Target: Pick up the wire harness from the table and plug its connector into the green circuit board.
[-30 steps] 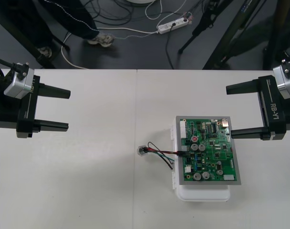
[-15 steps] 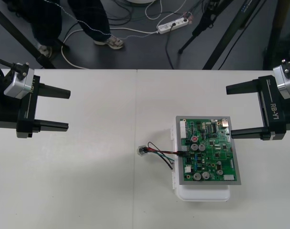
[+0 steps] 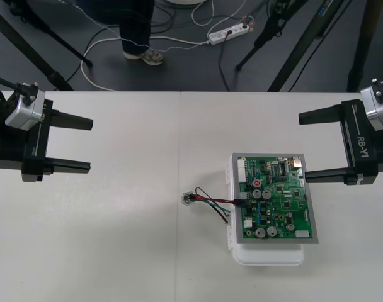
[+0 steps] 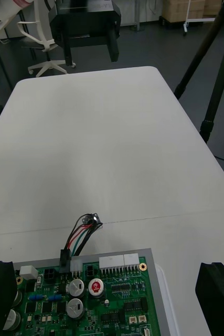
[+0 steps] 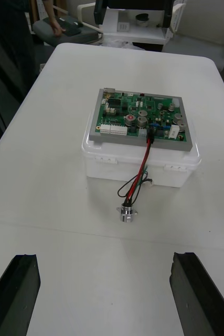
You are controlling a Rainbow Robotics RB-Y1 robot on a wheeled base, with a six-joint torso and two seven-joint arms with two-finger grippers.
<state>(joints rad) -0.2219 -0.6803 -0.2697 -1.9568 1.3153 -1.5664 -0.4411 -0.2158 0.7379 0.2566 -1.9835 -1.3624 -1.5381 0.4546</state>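
Note:
The green circuit board (image 3: 274,198) sits on its white base (image 3: 267,255) right of the table's middle. The harness plug (image 3: 240,202) stands in the board's left edge, and its red, black and green wires (image 3: 211,204) run left to the round metal socket (image 3: 188,199) lying on the table. In the left wrist view the plug (image 5: 150,133) sits in the board (image 5: 140,116) and the socket (image 5: 126,213) rests in front of the base. My left gripper (image 3: 72,144) waits open at the left side. My right gripper (image 3: 319,146) stands open at the right, above the board's far corner.
A seam (image 3: 179,157) runs down the middle of the pale table. Dark floor with cables, a power strip (image 3: 228,33) and tripod legs (image 3: 286,44) lies beyond the far edge.
Neither arm nor the harness has moved. Only a person's legs on the floor strip have shifted to the right.

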